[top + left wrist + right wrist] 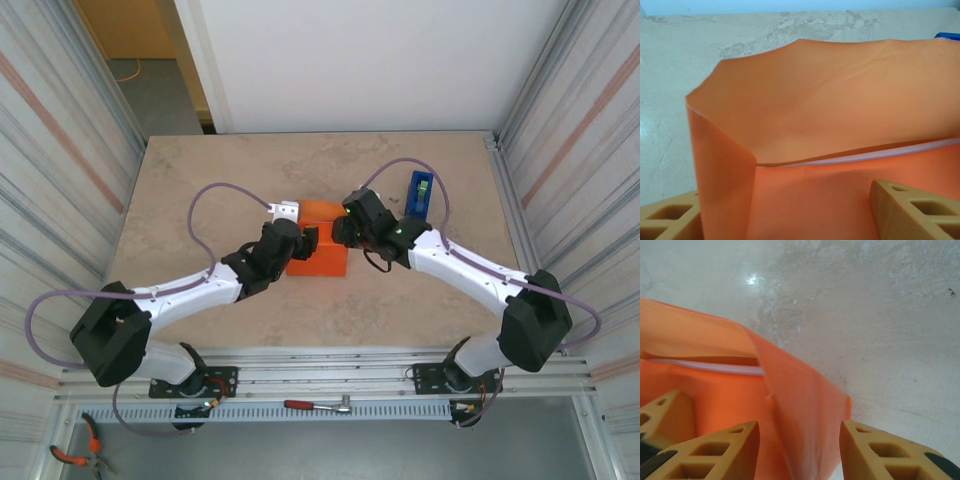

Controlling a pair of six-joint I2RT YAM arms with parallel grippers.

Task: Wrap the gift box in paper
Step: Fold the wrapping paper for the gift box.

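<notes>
**Item:** gift box, wrapping in progress.

**Location:** middle of table, under the paper. Box itself covered. Pale strip in the gap beneath the raised flap, either box edge or sheet underside; cannot tell which.

**Paper:** plain orange, matte, folded over the top. Upper flap lifted and bowed, not lying flat. Side flap standing loose at the right end, creased, not tucked.

**Left gripper**: at the left end of the parcel, released. Tan fingers well apart, nothing pinched, paper corner between them.

**Right gripper**: at the right end, released. Fingers apart, side flap standing between them, not clamped.

**Step in hand (judged):** closing the main fold and forming the ends. Roughly mid-task: top covered, ends open, no tape visible on the seam.

**Next move (judged):** pressing the raised flap flat against the box, then pinching and folding an end flap inward. Light grip needed on a thin sheet prone to tearing or springing back. One arm likely needed as a hold-down.

**Nearby:** blue tape dispenser, just beyond the right gripper, apart from the parcel.

**Brands, labels, writing:** none legible on paper, dispenser or arms.
</notes>
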